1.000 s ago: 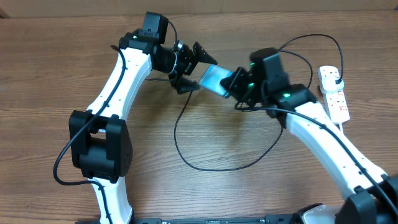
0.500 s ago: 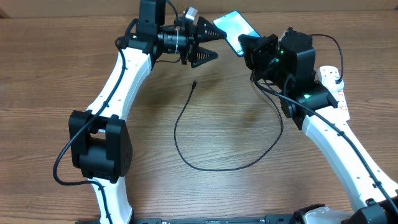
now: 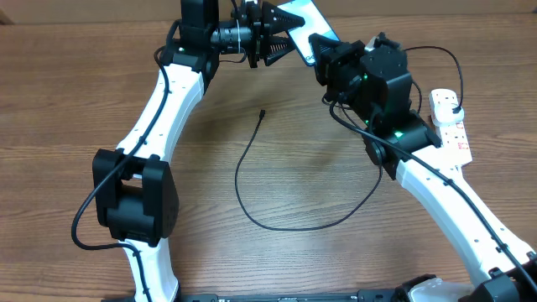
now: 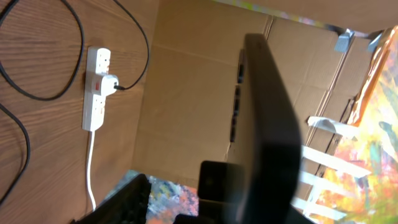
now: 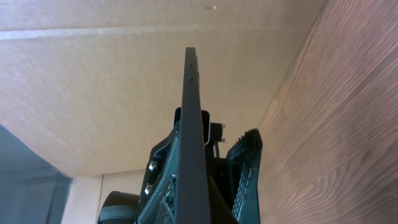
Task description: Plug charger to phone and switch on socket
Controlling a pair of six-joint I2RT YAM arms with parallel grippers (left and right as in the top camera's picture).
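1. Phone [image 3: 310, 25]: held above the tabletop [image 3: 67, 101] at the middle of its far edge, between the two grippers; seen edge-on in both wrist views.
2. Right gripper [image 3: 323, 52]: clamped on the phone, a finger on each face.
3. Left gripper [image 3: 289, 33]: jaws spread, at the phone's other end; contact cannot be told.
4. Charger [image 3: 285, 225]: cable looped on the tabletop's centre, connector tip lying free, well apart from the phone; its plug sits in the socket.
5. Socket [image 3: 449, 126]: white strip lying flat near the right edge, toward the far corner.
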